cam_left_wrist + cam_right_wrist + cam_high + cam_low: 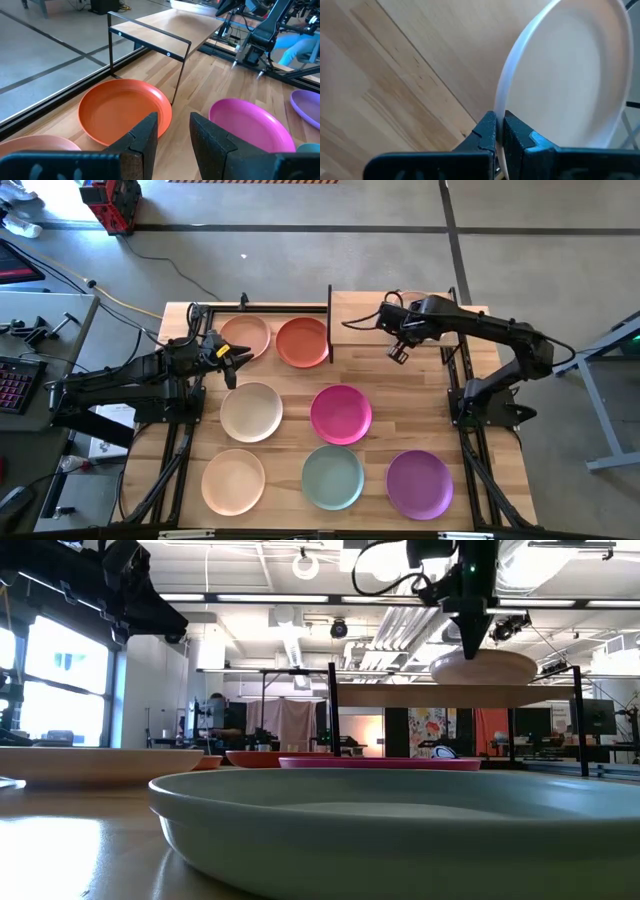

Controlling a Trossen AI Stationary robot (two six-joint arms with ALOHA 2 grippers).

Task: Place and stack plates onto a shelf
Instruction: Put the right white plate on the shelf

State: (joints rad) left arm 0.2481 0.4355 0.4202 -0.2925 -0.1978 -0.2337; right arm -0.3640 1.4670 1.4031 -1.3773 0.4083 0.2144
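The slatted tabletop [400, 430] carries seven plates in the high view, lying flat and apart from one another. On its far right part stands one shelf [360, 310], a pale wood board raised on thin black posts.

The seven plates sit in three rows. Far row, beside the shelf's left edge: one peach plate [246, 336] and one orange-red plate [303, 342], side by side. Middle row: one cream plate [251, 412] and one magenta plate [341, 414]. Near row: a second cream plate [233, 482], one pale green plate [333, 477] and one purple plate [419, 484]. An eighth plate, off-white [580, 75], is up in the air over the shelf, seen in the low view as a pale disc just above the board, roughly level.

The right arm reaches from its base at the right edge leftward over the shelf, elbow bent. Its right end effector [499, 131] is clamped on the rim of the off-white plate, fingers pressed to either side of the edge.

The left arm stretches in from the left edge, held raised, with the left end effector [172, 135] near the peach plate, pointing toward the orange-red one; its fingers stand apart, gripping nothing.
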